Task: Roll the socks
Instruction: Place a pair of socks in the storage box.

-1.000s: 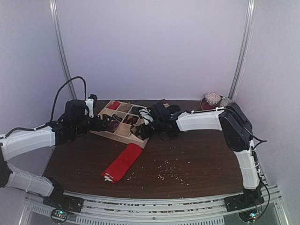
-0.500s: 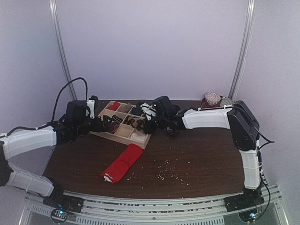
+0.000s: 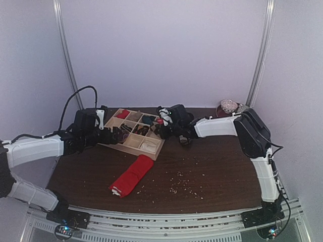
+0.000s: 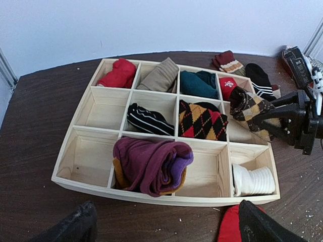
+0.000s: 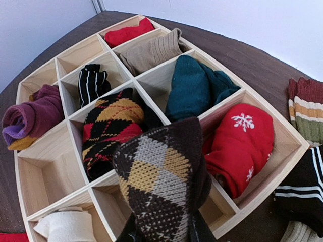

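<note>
The plain red sock (image 3: 132, 174) lies folded lengthwise on the dark table in front of the wooden divider box (image 3: 151, 150); its end shows beside my left fingertip (image 4: 229, 228). The brown argyle sock (image 5: 162, 186) is rolled into a bundle, and my right gripper (image 5: 162, 233) is shut on it from below. It hangs above the box's right-hand compartments (image 4: 251, 114), next to a red snowflake sock (image 5: 242, 146). My left gripper (image 4: 166, 233) is open at the box's near rim (image 4: 151, 195), with nothing between its fingers.
Box compartments hold a purple roll (image 4: 151, 164), a white roll (image 4: 252, 180), a black striped sock (image 4: 149, 121), a black-red argyle roll (image 4: 202, 121), teal (image 5: 194, 85), tan (image 5: 151, 50) and red (image 5: 128, 34) socks. Loose striped socks (image 5: 305, 108) lie beyond the box. Crumbs (image 3: 184, 187) dot the table.
My right gripper has carried the argyle roll toward the back, over the box's far-right compartments. The left gripper has shifted slightly right along the box's near side, still open.
</note>
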Tool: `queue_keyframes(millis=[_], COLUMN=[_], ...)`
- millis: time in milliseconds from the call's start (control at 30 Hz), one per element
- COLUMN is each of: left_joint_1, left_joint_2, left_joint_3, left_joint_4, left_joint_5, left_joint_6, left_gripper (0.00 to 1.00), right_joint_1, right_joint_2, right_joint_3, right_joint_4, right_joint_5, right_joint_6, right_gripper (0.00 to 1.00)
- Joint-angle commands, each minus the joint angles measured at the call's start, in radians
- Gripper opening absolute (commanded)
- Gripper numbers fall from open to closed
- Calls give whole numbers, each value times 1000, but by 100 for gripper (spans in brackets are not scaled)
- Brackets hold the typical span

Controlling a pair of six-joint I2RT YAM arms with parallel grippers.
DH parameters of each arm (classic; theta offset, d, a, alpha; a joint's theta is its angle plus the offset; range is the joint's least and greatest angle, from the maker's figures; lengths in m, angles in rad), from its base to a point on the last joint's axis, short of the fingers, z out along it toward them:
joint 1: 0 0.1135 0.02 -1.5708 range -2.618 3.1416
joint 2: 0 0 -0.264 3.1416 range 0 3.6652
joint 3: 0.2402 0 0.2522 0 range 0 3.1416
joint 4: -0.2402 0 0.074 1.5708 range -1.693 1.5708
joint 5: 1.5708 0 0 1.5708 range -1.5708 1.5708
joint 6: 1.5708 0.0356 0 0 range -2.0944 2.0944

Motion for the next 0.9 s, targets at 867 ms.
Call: queue_keyframes(millis=[867], left_joint_1=[7], left_joint_2=[-21], left_joint_3=[-4], left_joint_4=[60], left_joint_5=[99], left_joint_6=[-5], left_gripper=[96], right_joint_1=[70], right_joint_2=[196], right_joint_3=[202], right_joint_4=[-523], right_joint_5=[279], right_joint_6=[126], right_gripper=[0])
